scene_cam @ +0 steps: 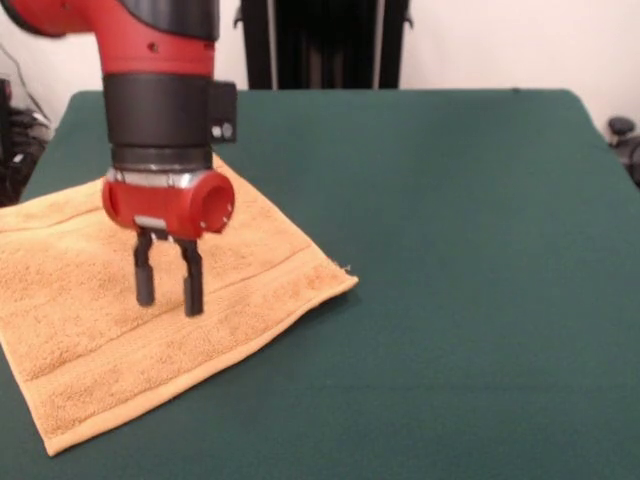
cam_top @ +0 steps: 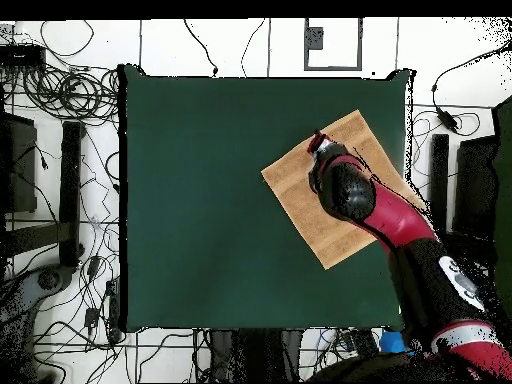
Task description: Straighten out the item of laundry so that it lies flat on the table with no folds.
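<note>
— Green felt covers the table [scene_cam: 460,250] almost edge to edge in the front view, with a pale wall and a dark stand behind its far side. What sits on it?

— Starting at the left of that view: the towel [scene_cam: 90,340], golden-tan terry, spread out as a tilted square. It lies under and around the pincer [scene_cam: 168,290], reaching left of it to the picture's edge and right of it to a corner that points toward mid-table. It looks flat, with no fold showing, and a woven band runs parallel to its near hem.

— And the pincer itself?

— Released. Two black fingers [scene_cam: 145,275] hang at a slant with a clear gap between them and nothing held. Whether the tips touch the cloth I cannot tell; they stand over the towel's near edge.

— Does the overhead view add anything?

— Yes. It shows the whole table [cam_top: 200,200] and the floor round it, strewn with cables [cam_top: 60,90], which the front view hides. There the towel [cam_top: 295,190] lies near the table's right edge, its left corner reaching the table's midline. The arm [cam_top: 400,225] crosses it on a slant from the lower right and hides the pincer's fingers, so only the front view shows them. That view also hides part of the towel behind the arm.
</note>
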`<state>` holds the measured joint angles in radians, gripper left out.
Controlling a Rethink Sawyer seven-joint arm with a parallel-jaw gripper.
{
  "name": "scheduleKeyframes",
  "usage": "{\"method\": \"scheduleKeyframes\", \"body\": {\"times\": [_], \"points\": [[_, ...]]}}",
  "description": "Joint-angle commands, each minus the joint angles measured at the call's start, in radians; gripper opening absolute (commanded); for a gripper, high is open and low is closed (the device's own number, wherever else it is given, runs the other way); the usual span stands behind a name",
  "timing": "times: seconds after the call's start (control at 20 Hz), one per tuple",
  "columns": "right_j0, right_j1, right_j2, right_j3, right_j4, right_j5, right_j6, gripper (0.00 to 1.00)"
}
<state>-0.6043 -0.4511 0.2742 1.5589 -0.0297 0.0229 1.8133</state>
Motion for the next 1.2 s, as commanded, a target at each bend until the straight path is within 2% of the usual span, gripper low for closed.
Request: {"method": "scheduleKeyframes", "body": {"times": [0.05, 0.15, 0.3, 0.5, 0.75, 1.05, 1.2], "points": [[0.02, -0.078, -0.04, 0.15, 0.176, 0.261, 0.281, 1.0], [-0.021, -0.063, 0.038, 0.183, 0.225, 0.303, 0.285, 1.0], [-0.03, -0.048, 0.072, 0.194, 0.266, 0.318, 0.27, 1.0], [0.01, -0.067, 0.042, 0.21, 0.307, 0.343, 0.268, 1.0], [0.116, -0.069, -0.085, 0.147, 0.304, 0.496, 0.261, 1.0], [0.143, -0.057, -0.091, 0.176, 0.329, 0.435, 0.274, 1.0], [0.166, -0.041, -0.111, 0.159, 0.336, 0.415, 0.281, 1.0]]}}
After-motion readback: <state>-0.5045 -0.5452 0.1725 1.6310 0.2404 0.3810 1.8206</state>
